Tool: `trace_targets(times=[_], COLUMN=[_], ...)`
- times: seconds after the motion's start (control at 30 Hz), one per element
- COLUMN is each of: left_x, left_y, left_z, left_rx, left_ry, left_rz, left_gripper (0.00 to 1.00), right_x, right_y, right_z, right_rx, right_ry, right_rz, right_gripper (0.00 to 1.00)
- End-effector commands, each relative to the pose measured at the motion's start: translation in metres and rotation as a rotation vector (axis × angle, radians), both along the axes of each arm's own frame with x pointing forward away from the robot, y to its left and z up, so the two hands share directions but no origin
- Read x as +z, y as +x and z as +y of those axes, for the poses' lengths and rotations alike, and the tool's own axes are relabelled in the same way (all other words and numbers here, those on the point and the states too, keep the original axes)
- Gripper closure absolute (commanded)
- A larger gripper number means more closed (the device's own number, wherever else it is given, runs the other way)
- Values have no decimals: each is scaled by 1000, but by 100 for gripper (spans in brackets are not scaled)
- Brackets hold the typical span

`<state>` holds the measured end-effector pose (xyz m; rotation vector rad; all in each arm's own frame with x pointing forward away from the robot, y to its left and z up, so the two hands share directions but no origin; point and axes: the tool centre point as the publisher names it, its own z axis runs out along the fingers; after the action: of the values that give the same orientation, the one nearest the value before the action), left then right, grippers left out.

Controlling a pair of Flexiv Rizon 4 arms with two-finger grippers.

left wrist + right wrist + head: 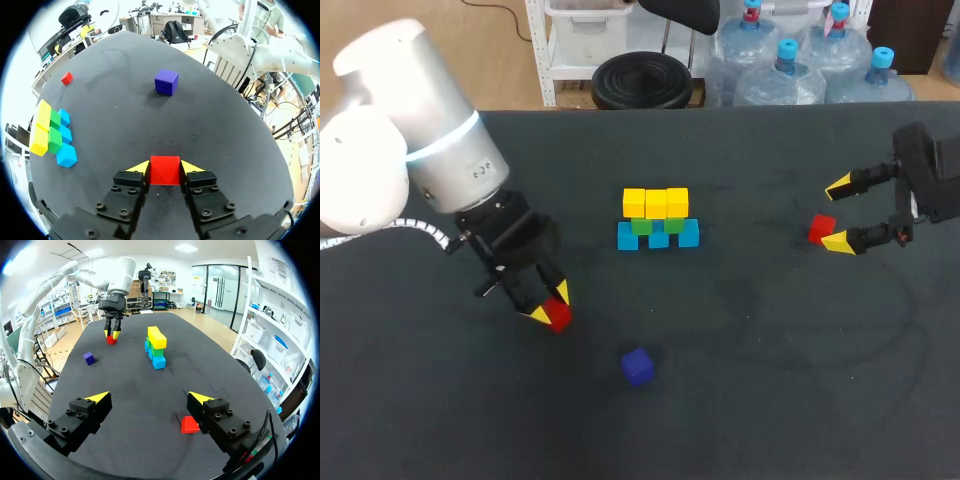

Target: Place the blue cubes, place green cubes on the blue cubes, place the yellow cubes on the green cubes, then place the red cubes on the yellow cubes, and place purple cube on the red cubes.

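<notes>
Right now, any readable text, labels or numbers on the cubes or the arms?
No text can be read.
Plain faces, no print: red cubes, purple cube, yellow cubes, green cubes, blue cubes.
On the left arm: a small dark mark, too blurred to read.

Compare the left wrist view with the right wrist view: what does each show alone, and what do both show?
Left wrist view only: the left gripper up close, with its fingers pressed on both sides of the held red cube. Right wrist view only: the open right gripper, with the loose red cube beside one finger. Both: the cube stack, the purple cube and both red cubes.
</notes>
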<state>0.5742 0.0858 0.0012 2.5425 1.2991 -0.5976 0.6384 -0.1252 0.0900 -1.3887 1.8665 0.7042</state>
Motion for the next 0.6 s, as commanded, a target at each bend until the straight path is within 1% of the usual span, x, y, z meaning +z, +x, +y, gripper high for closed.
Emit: trace_targets(times=[0.03, 0.23, 0.33, 0.37, 0.43, 0.5, 0.53, 0.6], left_x=[6, 26, 38, 43, 53, 65, 71, 81], left_y=[1, 11, 18, 20, 25, 29, 31, 34], left_z=[-2, -4, -4, -4, -4, -4, -4, -4], left_rx=[6, 68, 133, 162, 215, 268, 293, 333], left_ry=[6, 22, 29, 46, 42, 52, 42, 40], left_rz=[-8, -16, -7, -9, -6, -26, -21, -45], left_gripper=[100, 100, 100, 100, 100, 100, 100, 100], right_x=[0, 0, 0, 0, 0, 0, 0, 0], right_y=[0, 0, 0, 0, 0, 0, 0, 0], right_z=[0, 0, 0, 0, 0, 0, 0, 0], right_rx=[0, 0, 0, 0, 0, 0, 0, 0], right_ry=[2, 2, 2, 2, 2, 2, 2, 2], right_rz=[-1, -1, -1, -1, -1, -1, -1, -1], right_gripper=[0, 0, 0, 0, 0, 0, 0, 0])
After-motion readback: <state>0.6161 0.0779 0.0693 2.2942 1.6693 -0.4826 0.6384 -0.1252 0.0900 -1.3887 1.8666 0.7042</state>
